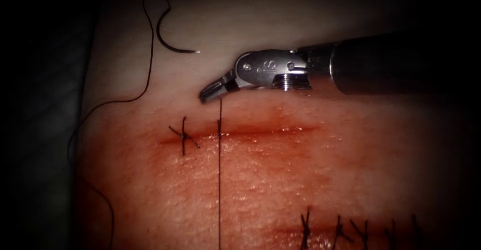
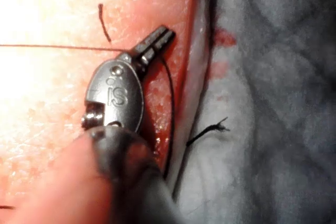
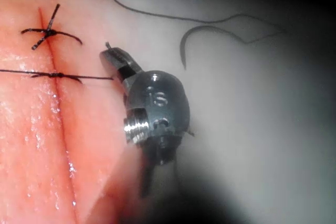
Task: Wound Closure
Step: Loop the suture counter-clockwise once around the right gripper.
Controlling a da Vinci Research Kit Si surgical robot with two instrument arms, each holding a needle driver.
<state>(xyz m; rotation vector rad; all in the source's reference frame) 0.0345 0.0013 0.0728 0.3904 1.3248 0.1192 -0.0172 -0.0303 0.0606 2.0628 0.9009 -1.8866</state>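
Now the right hand [image 1: 209, 93], reaching in from 3 o'clock, is clenched on the thread [image 1: 219, 180], which runs taut from its tips toward 6 o'clock through a knot [image 1: 219, 130] on the cut [image 1: 270, 129]. Apart from both tools, the needle [image 1: 170, 39] lies free on the pale tissue [image 1: 280, 180] at 11 o'clock, not in it. In its wrist view the left hand [image 2: 160, 38] is clenched on the same taut thread.

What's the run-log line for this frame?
right hand: shut on thread | left hand: shut on thread | needle: free, lying on tissue
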